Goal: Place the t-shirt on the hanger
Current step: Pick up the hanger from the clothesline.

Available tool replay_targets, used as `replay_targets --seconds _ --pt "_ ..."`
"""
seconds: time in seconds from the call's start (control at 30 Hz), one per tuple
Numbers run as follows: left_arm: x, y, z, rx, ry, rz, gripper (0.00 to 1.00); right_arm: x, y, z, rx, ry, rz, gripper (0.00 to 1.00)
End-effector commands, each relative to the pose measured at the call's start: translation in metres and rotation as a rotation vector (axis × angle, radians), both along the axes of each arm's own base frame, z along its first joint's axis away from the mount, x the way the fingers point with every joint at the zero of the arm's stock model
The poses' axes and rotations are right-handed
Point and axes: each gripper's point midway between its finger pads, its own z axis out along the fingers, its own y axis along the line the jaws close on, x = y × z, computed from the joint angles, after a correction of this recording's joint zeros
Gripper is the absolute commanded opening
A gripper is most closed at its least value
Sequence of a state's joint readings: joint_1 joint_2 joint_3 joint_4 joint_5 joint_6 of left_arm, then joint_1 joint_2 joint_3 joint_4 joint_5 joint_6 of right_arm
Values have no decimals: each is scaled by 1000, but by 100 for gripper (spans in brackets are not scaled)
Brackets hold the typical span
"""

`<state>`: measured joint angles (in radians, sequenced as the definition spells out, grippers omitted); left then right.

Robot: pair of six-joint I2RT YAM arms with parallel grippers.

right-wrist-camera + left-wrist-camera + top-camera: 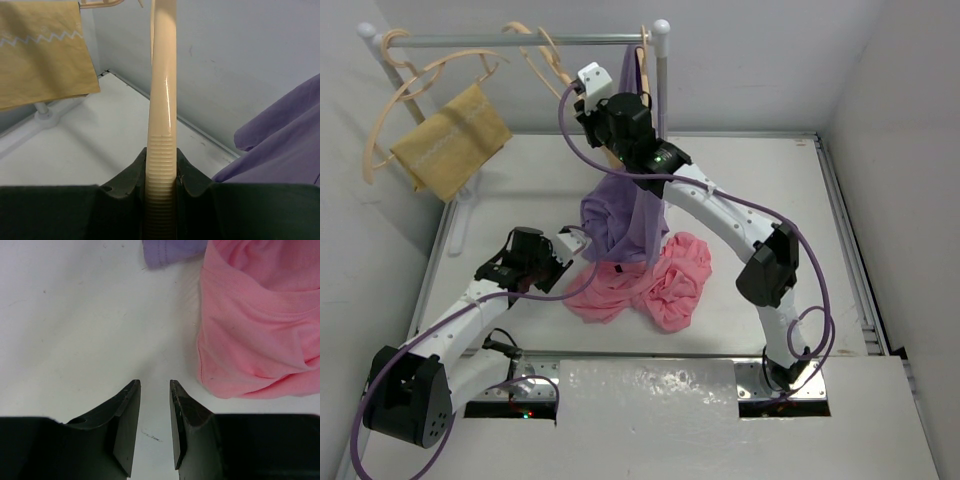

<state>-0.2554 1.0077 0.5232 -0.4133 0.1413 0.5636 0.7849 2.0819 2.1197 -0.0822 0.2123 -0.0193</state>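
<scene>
The pink t-shirt [660,282] lies crumpled on the white table, below the hanging purple shirt; its edge fills the right of the left wrist view [255,325]. My left gripper [568,252] is open and empty, low over bare table just left of the t-shirt, jaws apart [155,386]. My right gripper [584,104] is raised by the rack and shut on the ribbed arm of the pale wooden hanger [163,75], which hangs from the rail [552,62].
A purple shirt [625,205] hangs from a second hanger at the rail's right end and drapes onto the table [280,145]. A mustard-yellow cloth [450,140] hangs on a third hanger at the left [40,50]. The metal rail [590,40] spans the back.
</scene>
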Motion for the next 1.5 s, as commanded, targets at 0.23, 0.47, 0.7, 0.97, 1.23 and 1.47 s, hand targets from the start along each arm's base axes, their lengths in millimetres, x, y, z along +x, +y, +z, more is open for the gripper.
replay_targets --seconds 0.23,0.47,0.7,0.97,1.23,1.47 --pt "7 0 7 -11 -44 4 27 -10 -5 93 279 -136 -13 0" --pt "6 0 7 -12 -47 1 27 -6 -12 97 285 -150 -58 0" --pt "6 0 8 -14 -50 2 27 -49 1 60 172 -80 146 0" --pt "5 -8 9 -37 -24 -45 27 -109 -5 34 62 -7 348 0" --pt "-35 -8 14 49 -32 -331 27 -131 -32 0 -75 79 348 0" --pt "-55 -37 47 -102 -80 -453 27 -161 -67 -52 -196 260 332 0"
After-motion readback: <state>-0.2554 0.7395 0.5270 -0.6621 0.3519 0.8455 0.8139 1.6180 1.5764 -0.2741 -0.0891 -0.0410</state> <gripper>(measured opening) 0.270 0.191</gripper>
